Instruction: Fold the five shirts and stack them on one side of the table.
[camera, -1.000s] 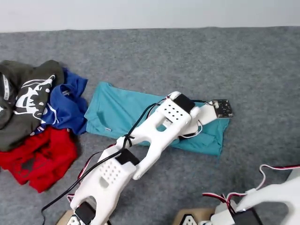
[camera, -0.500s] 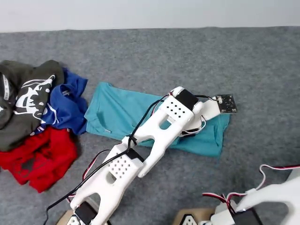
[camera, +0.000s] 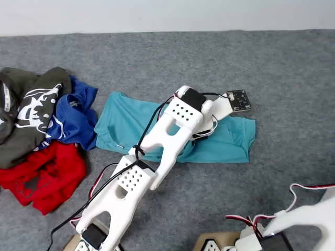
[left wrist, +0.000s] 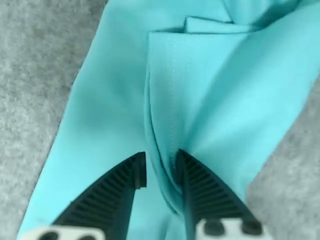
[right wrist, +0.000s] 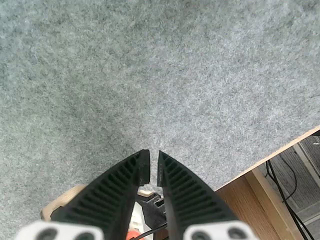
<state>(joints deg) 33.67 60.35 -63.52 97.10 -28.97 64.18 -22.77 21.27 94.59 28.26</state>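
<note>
The teal shirt (camera: pixel 128 125) lies spread across the middle of the tabletop (camera: pixel 209 57), a grey felt surface, with its long axis running left to right. Its right end is bunched into soft creases. The left arm (camera: pixel 178 117) stretches from the near edge out over this shirt, its wrist above the shirt's far right part. In the left wrist view, the left gripper (left wrist: pixel 160 172) is down on the cloth. Its dark ribbed fingers (left wrist: pixel 122 187) are partly open, with a raised fold of the teal fabric loose between them. A stitched hem runs along that fold, and further layers of the shirt overlap just beyond it.

At the left side of the tabletop, three other shirts sit in a loose, crumpled pile. A dark grey shirt (camera: pixel 31 107) with a white graphic lies farthest left and partly on top. A blue shirt (camera: pixel 76 117) lies beside it on the right, its edge touching the left end of the teal shirt. A red shirt (camera: pixel 47 175) lies nearer, below both. None of the three is folded.

The right arm (camera: pixel 303 219) sits low at the near right corner, well apart from the shirts. The right gripper (right wrist: pixel 149 167) hangs over bare felt near the wooden edge (right wrist: pixel 260 185) of the tabletop, its fingers (right wrist: pixel 125 182) almost pressed together with only a thin slit between them and nothing held.
</note>
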